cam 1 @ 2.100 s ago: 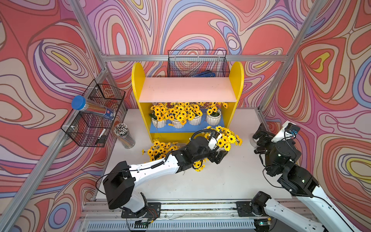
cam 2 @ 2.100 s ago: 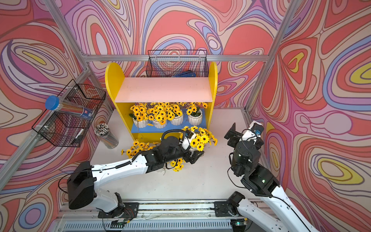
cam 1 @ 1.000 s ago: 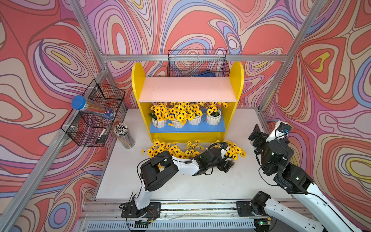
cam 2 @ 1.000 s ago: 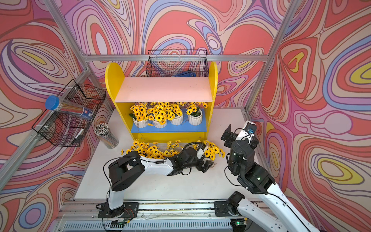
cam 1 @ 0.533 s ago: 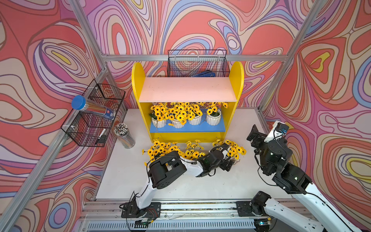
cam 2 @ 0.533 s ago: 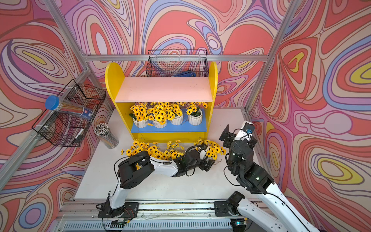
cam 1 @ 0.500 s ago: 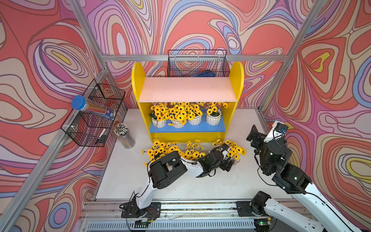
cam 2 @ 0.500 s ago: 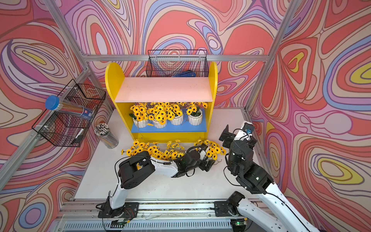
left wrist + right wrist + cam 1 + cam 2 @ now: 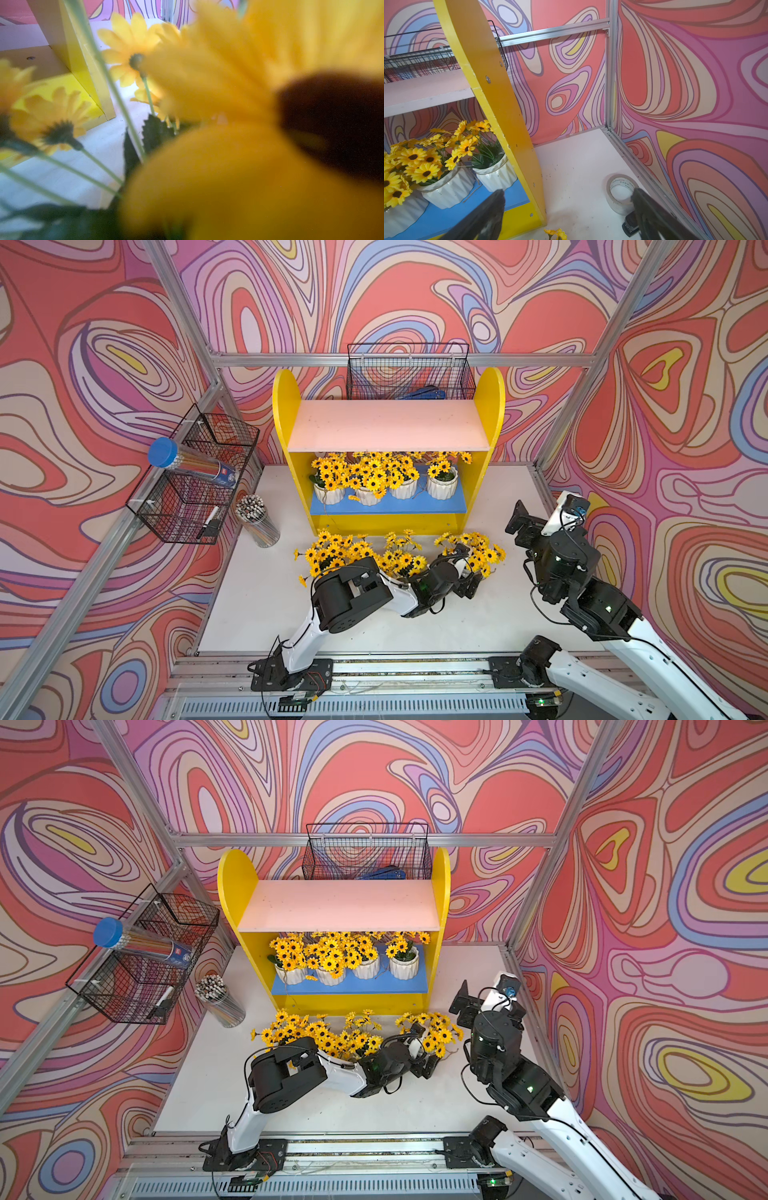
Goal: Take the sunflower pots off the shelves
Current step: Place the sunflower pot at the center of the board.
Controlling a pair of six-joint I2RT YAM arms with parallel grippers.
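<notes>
Can't tell grip from no grip at L end effector; sits low on counter, amid blooms of rightmost sunflower pot in front of shelves; gives mostly blurred petals in L wrist view. Spread wide w/ nothing btwn fingers at R end effector; hovers beside yellow side panel, near tape roll. Spot four sunflower pots in row on blue lower board; rest on counter just in front of unit.
</notes>
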